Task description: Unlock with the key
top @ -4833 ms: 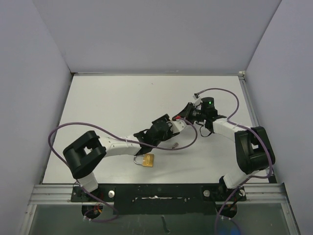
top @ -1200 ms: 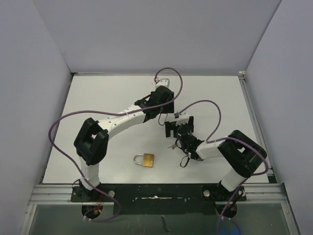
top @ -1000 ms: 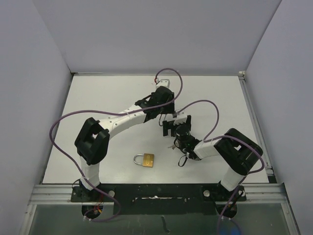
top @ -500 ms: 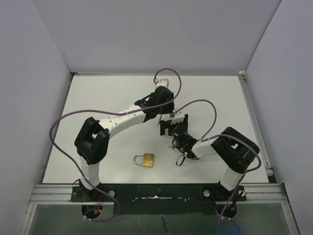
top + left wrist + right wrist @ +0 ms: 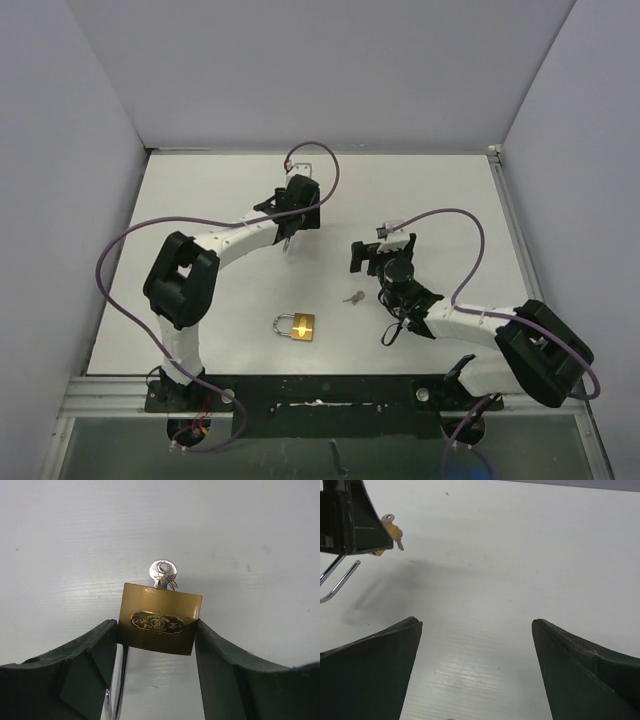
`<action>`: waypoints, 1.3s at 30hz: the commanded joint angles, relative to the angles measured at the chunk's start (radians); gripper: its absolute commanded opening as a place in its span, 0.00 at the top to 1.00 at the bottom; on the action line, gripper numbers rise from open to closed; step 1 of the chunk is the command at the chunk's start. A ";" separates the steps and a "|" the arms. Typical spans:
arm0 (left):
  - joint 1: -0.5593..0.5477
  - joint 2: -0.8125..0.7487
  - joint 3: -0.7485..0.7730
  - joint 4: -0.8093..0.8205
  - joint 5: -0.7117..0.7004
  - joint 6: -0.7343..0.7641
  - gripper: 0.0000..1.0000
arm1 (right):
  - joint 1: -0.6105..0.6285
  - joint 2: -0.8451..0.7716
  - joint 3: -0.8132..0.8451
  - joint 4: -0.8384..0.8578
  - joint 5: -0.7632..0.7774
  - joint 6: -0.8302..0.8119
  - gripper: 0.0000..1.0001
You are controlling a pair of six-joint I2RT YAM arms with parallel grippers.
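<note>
My left gripper (image 5: 157, 630) is shut on a brass padlock (image 5: 159, 624), its fingers pressed on the body's two sides. A silver key (image 5: 162, 574) sticks out of the body's far end. The steel shackle (image 5: 119, 685) hangs toward the camera at lower left. In the top view that gripper (image 5: 289, 236) hangs over the table's far middle. The right wrist view shows the held padlock (image 5: 391, 530) with its key (image 5: 387, 518) at the upper left. One end of the shackle (image 5: 337, 580) looks free there. My right gripper (image 5: 476, 625) stands wide open and holds nothing. In the top view the right gripper (image 5: 380, 250) is to the right of the left one.
A second brass padlock (image 5: 297, 326) lies flat near the table's front middle. A loose small key (image 5: 353, 297) lies to its right. Purple cables loop over both arms. Grey walls close in the white table (image 5: 200, 200) on three sides.
The two grippers were close together at the middle. Now the left arm has swung left and farther back with the padlock, and the right arm has drawn off to the right.
</note>
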State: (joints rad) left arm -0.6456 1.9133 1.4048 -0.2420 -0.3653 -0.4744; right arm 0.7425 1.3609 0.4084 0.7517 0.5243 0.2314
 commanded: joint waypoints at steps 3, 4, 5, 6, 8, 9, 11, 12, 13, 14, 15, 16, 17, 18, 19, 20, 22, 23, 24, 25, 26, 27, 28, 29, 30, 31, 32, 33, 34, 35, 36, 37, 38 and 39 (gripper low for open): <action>0.083 -0.038 0.029 0.125 -0.037 0.101 1.00 | -0.053 -0.178 -0.010 -0.140 0.021 -0.007 0.02; 0.092 -0.030 0.032 0.127 -0.040 0.109 1.00 | -0.059 -0.196 -0.012 -0.154 0.018 -0.007 0.02; 0.099 -0.021 0.036 0.129 -0.046 0.117 1.00 | -0.067 -0.213 -0.015 -0.164 0.013 -0.007 0.02; 0.106 -0.013 0.042 0.129 -0.050 0.121 1.00 | -0.072 -0.228 -0.018 -0.174 0.010 -0.009 0.02; 0.120 0.009 0.059 0.124 -0.055 0.128 1.00 | -0.081 -0.250 -0.021 -0.189 0.003 -0.009 0.02; 0.127 0.021 0.066 0.125 -0.053 0.127 1.00 | -0.087 -0.259 -0.024 -0.194 -0.001 -0.007 0.02; 0.146 0.045 0.088 0.123 -0.043 0.129 1.00 | -0.095 -0.275 -0.028 -0.205 -0.006 -0.001 0.02; 0.152 0.058 0.100 0.122 -0.040 0.131 1.00 | -0.098 -0.281 -0.031 -0.206 -0.010 0.002 0.02; 0.159 0.072 0.113 0.119 -0.037 0.138 1.00 | -0.102 -0.285 -0.034 -0.207 -0.013 0.004 0.02; 0.166 0.091 0.135 0.114 -0.037 0.140 1.00 | -0.105 -0.287 -0.035 -0.207 -0.015 0.005 0.02; 0.172 0.103 0.148 0.110 -0.035 0.141 1.00 | -0.108 -0.289 -0.036 -0.208 -0.019 0.006 0.02; 0.174 0.109 0.158 0.109 -0.034 0.143 1.00 | -0.110 -0.290 -0.036 -0.210 -0.021 0.005 0.02; 0.177 0.115 0.164 0.110 -0.030 0.143 1.00 | -0.112 -0.291 -0.035 -0.213 -0.023 0.005 0.02; 0.178 0.120 0.172 0.109 -0.026 0.143 1.00 | -0.114 -0.291 -0.033 -0.216 -0.026 0.006 0.02; 0.178 0.126 0.180 0.108 -0.023 0.143 1.00 | -0.116 -0.291 -0.032 -0.219 -0.030 0.006 0.02; 0.178 0.132 0.186 0.104 -0.020 0.142 1.00 | -0.119 -0.290 -0.030 -0.220 -0.036 0.008 0.02; 0.178 0.138 0.192 0.104 -0.012 0.140 1.00 | -0.125 -0.289 -0.025 -0.228 -0.041 0.012 0.02; 0.178 0.139 0.192 0.105 -0.009 0.140 1.00 | -0.128 -0.291 -0.024 -0.232 -0.044 0.014 0.02; 0.178 0.141 0.193 0.105 -0.007 0.140 1.00 | -0.132 -0.290 -0.022 -0.233 -0.049 0.016 0.02; 0.178 0.141 0.194 0.106 -0.005 0.141 1.00 | -0.135 -0.290 -0.022 -0.233 -0.054 0.020 0.02; 0.178 0.142 0.195 0.106 -0.004 0.143 1.00 | -0.140 -0.289 -0.022 -0.233 -0.059 0.023 0.02; 0.178 0.145 0.195 0.106 -0.001 0.144 1.00 | -0.142 -0.288 -0.021 -0.233 -0.065 0.027 0.02; 0.178 0.149 0.198 0.108 0.005 0.147 1.00 | -0.144 -0.285 -0.020 -0.233 -0.069 0.029 0.02; 0.178 0.153 0.201 0.110 0.012 0.150 1.00 | -0.147 -0.282 -0.019 -0.234 -0.071 0.030 0.02; 0.178 0.160 0.206 0.110 0.018 0.153 1.00 | -0.147 -0.279 -0.017 -0.233 -0.074 0.032 0.02; 0.178 0.168 0.213 0.111 0.029 0.156 1.00 | -0.149 -0.276 -0.015 -0.232 -0.076 0.033 0.02; 0.178 0.178 0.219 0.113 0.041 0.158 1.00 | -0.149 -0.274 -0.014 -0.232 -0.078 0.034 0.02; 0.178 0.188 0.226 0.118 0.055 0.159 1.00 | -0.149 -0.272 -0.013 -0.233 -0.079 0.035 0.02; 0.178 0.198 0.232 0.124 0.070 0.159 1.00 | -0.150 -0.270 -0.011 -0.233 -0.080 0.035 0.02; 0.178 0.207 0.238 0.133 0.087 0.160 1.00 | -0.151 -0.269 -0.010 -0.233 -0.083 0.037 0.02; 0.176 0.215 0.238 0.150 0.111 0.161 1.00 | -0.153 -0.268 -0.010 -0.232 -0.083 0.037 0.02; 0.175 0.224 0.241 0.160 0.132 0.161 1.00 | -0.152 -0.267 -0.010 -0.233 -0.083 0.036 0.02; 0.173 0.231 0.246 0.167 0.149 0.164 1.00 | -0.154 -0.267 -0.010 -0.233 -0.083 0.037 0.02; 0.169 0.238 0.250 0.169 0.158 0.166 1.00 | -0.154 -0.267 -0.010 -0.235 -0.083 0.037 0.02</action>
State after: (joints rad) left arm -0.4698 2.1311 1.5768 -0.1959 -0.2802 -0.3275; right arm 0.5957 1.0935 0.3737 0.4915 0.4438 0.2623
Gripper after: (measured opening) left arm 0.559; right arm 0.979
